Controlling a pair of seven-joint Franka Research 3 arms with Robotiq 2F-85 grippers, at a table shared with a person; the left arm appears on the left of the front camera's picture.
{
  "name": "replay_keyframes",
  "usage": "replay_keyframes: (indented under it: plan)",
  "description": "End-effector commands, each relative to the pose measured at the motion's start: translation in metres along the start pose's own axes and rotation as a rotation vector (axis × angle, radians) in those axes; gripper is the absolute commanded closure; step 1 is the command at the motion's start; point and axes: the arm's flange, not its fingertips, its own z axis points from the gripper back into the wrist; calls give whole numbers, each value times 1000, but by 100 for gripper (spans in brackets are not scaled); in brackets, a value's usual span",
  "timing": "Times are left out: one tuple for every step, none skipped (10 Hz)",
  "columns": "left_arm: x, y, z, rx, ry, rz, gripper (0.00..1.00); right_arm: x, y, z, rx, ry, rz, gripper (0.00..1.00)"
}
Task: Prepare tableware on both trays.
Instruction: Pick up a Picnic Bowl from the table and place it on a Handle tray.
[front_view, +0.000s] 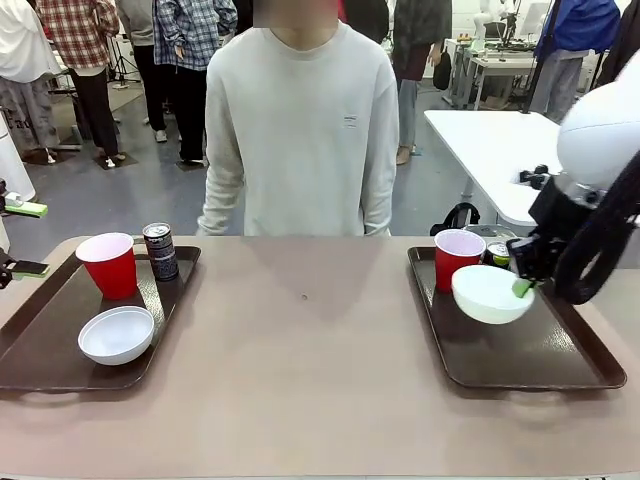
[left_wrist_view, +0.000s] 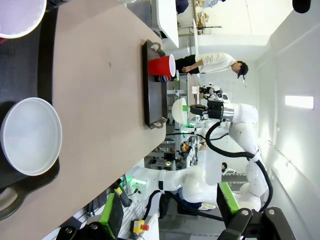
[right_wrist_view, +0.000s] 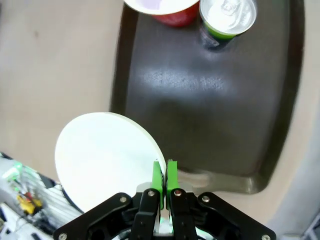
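The left tray (front_view: 40, 345) holds a red cup (front_view: 108, 264), a dark can (front_view: 160, 250) and a white bowl (front_view: 116, 334). That bowl (left_wrist_view: 31, 135) and the cup's pale inside (left_wrist_view: 17, 15) also lie below my left gripper (left_wrist_view: 170, 206), which is open with nothing between its fingers. On the right tray (front_view: 540, 350) stand a red cup (front_view: 457, 258) and a small green-sided can (front_view: 498, 252). My right gripper (front_view: 522, 288) is shut on the rim of a second white bowl (front_view: 490, 294), held tilted just above that tray (right_wrist_view: 215, 100). The pads (right_wrist_view: 158, 175) pinch the bowl (right_wrist_view: 102, 155) edge.
A person in a pale sweater (front_view: 300, 130) stands at the far side of the table, hands below its edge. Bare tabletop (front_view: 305, 330) lies between the trays. The can (right_wrist_view: 227, 17) and cup (right_wrist_view: 160, 7) fill the right tray's far end. A white table (front_view: 490, 140) stands behind.
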Motion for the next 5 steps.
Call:
replay_keyframes:
  plan:
    - [-2,1,2,-6,5,-18,0,-2,21,2,6,15,-47,100]
    - [-2,1,2,-6,5,-18,0,-2,21,2,6,15,-47,100]
    - [-2,1,2,-6,5,-18,0,-2,21,2,6,15,-47,100]
    - [-2,1,2,-6,5,-18,0,0,4,-1,-2,4,-6,96]
    - [-2,1,2,-6,5,-18,0,10,0,-28,-49,-25,6,96]
